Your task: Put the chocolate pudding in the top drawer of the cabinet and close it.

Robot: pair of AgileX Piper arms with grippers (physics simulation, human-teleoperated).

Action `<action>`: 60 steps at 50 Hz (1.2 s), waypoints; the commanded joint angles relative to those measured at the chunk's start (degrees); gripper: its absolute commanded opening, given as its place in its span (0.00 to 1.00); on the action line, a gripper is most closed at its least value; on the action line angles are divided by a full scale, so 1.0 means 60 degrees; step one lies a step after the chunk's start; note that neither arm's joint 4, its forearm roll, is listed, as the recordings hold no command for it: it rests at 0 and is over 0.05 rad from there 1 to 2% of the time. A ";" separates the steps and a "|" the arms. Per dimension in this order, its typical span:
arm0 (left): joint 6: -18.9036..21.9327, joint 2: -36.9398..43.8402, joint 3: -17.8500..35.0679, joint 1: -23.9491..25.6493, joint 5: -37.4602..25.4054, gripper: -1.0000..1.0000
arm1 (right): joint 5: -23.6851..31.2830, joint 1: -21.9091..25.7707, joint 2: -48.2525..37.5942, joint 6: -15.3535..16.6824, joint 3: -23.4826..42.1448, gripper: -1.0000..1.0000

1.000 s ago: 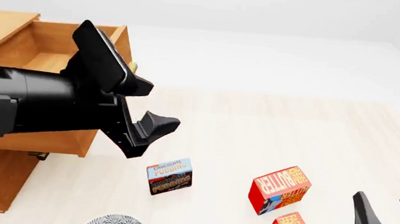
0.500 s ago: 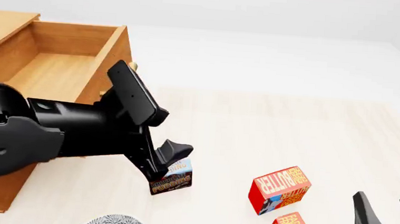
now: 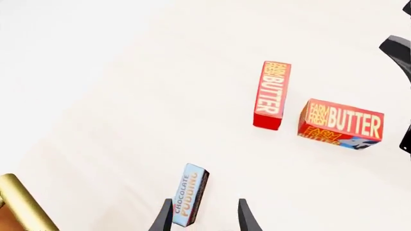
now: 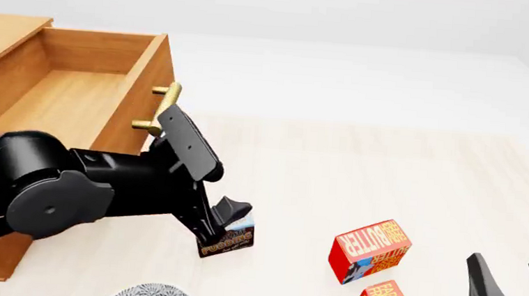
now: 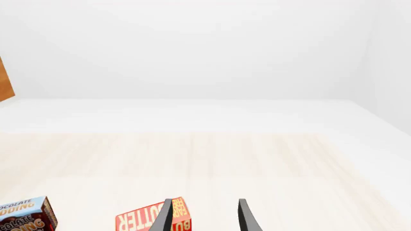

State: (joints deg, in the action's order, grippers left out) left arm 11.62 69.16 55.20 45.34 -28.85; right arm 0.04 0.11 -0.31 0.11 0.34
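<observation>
The left gripper is seen with its 2 fingers spread, and the chocolate pudding stands on edge between them, hard against 1 finger with a clear gap to the other. Its long axis runs along the fingers, away from the wrist camera, so only its thin width must be closed on. In the front view the same box is partly hidden behind that gripper. The right gripper is held parted and empty well apart, so the left arm is judged far nearer. Farther back, the top drawer of the cabinet is seen pulled out.
</observation>
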 commanded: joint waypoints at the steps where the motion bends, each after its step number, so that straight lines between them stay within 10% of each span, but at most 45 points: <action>1: 0.0340 0.0200 -0.0339 -0.0402 0.0294 1.00 | 0.0000 0.0000 0.0000 0.0000 0.0000 1.00; 60: 0.0741 0.2037 -0.1167 -0.1169 0.2121 1.00 | 0.0000 0.0000 0.0000 0.0000 0.0000 1.00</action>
State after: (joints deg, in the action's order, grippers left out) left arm 16.10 79.32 48.46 38.21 -17.71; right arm 0.04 0.11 -0.31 0.11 0.34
